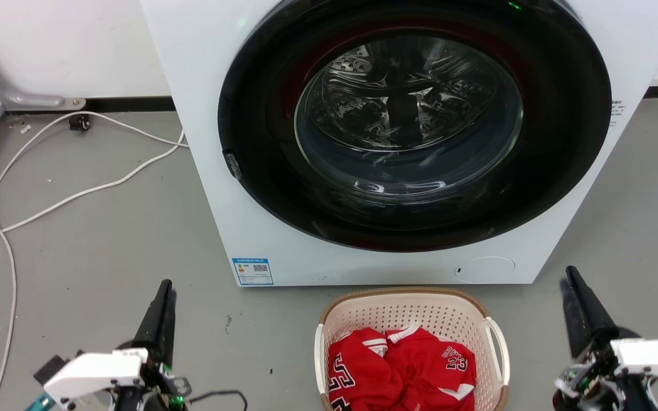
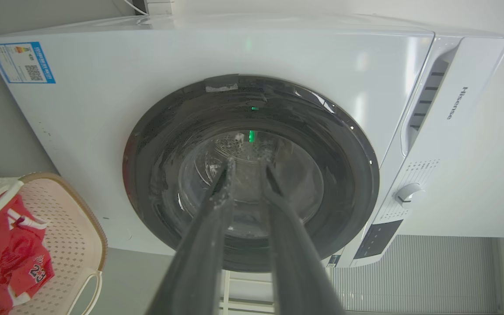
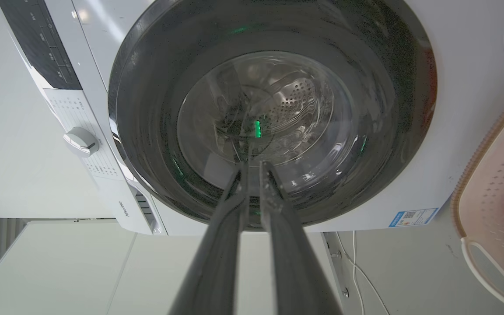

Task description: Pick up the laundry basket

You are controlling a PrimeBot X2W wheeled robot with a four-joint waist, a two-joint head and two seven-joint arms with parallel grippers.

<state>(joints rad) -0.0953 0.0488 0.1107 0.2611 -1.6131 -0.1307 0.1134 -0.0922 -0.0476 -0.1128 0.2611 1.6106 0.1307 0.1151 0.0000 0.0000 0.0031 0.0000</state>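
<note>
The laundry basket [image 1: 403, 292] is cream perforated plastic with a brown rim and white loop handles. It stands on the grey floor just in front of the washing machine, at the bottom centre of the head view, with red jerseys [image 1: 409, 365] inside. My left gripper [image 1: 164, 285] is well to its left and my right gripper [image 1: 569, 277] well to its right, both pointing at the machine and touching nothing. The basket [image 2: 72, 218] lies at the left wrist view's lower left and the basket [image 3: 488, 188] at the right wrist view's right edge. Both the left gripper [image 2: 250, 168] and the right gripper [image 3: 253, 167] hold their fingers close together and empty.
The white washing machine [image 1: 209, 114] with its dark round door shut rises directly behind the basket. White cables [image 1: 77, 197] trail over the floor at the left. Bare floor lies between each gripper and the basket's sides.
</note>
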